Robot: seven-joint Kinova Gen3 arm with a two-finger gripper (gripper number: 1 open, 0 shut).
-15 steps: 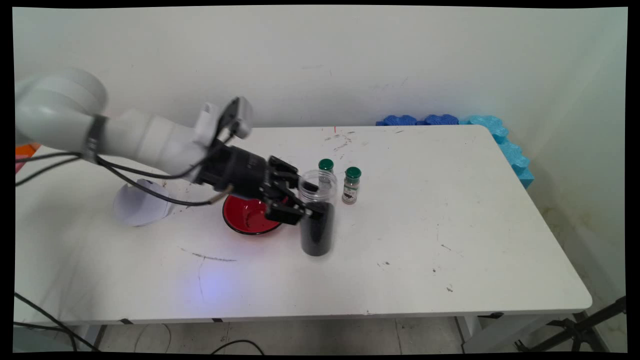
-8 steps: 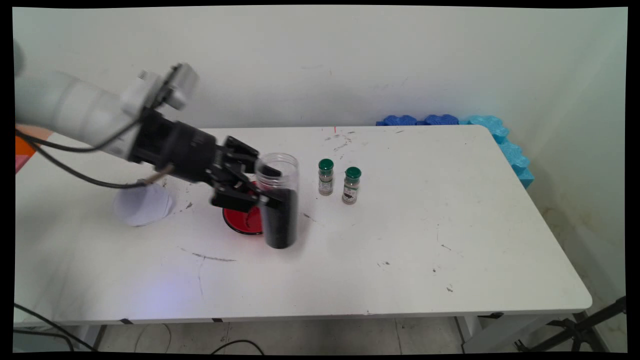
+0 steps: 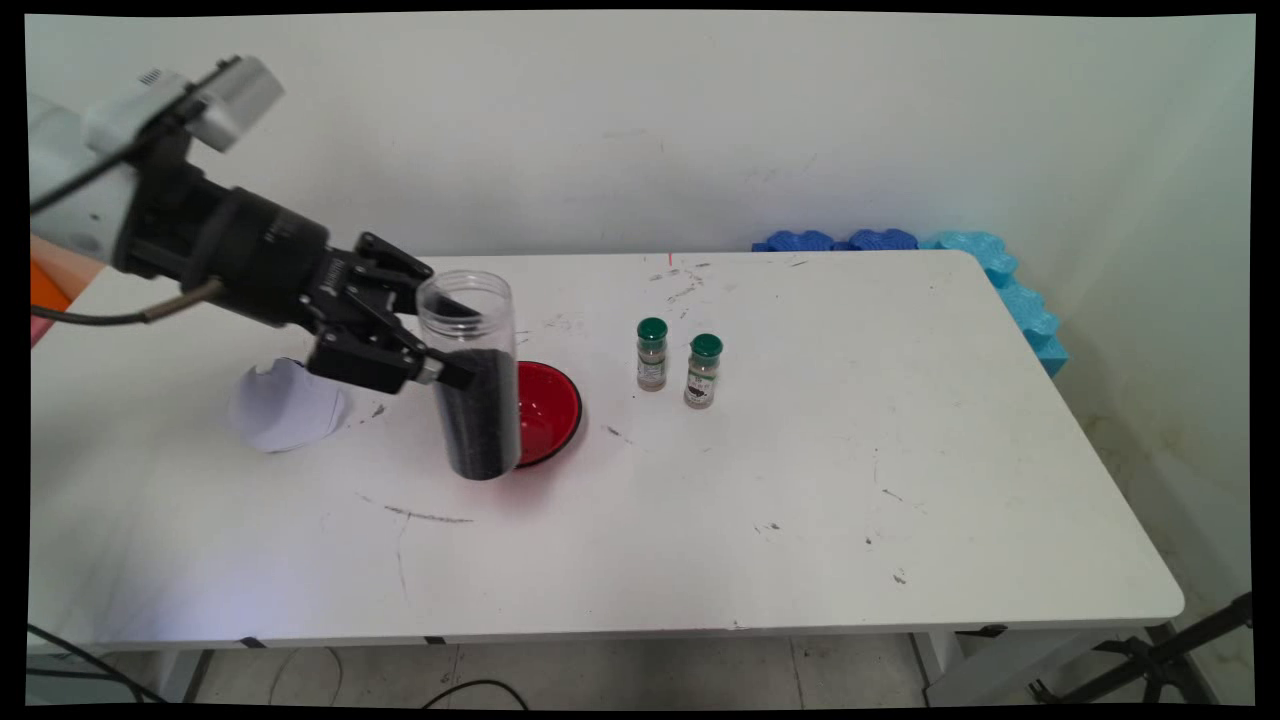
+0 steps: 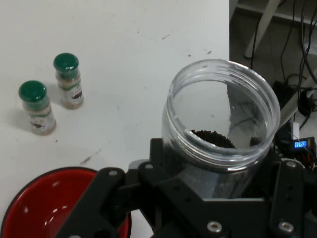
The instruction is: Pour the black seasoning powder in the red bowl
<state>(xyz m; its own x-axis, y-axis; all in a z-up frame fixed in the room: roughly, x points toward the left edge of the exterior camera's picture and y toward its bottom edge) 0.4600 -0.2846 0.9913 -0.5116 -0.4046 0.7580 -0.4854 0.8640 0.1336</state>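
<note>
I have the gripper (image 3: pixel 432 345) clamped on the clear jar (image 3: pixel 470 375), its two fingers pressed against the jar's sides roughly at mid-height. The jar is lifted clear of the white table (image 3: pixel 800 480) and hangs at the table's left half, in front of the red bowl (image 3: pixel 548 412) and partly covering the bowl's left side in the main view. The jar's long axis runs close to vertical, tilted slightly, with the open mouth pointing up and the closed base pointing down at the table. Dark granular material fills roughly its lower two thirds; in the hand view the dark fill (image 4: pixel 213 139) is visible through the open mouth. Two small green-capped bottles (image 3: pixel 678 366) stand upright just beside each other, to the right of the bowl and apart from it. A white paper piece (image 3: pixel 285 405) lies left of the jar. The table surface carries scuffs and dark marks. Blue foam pieces (image 3: pixel 960 270) line the table's far right corner against a pale wall.
</note>
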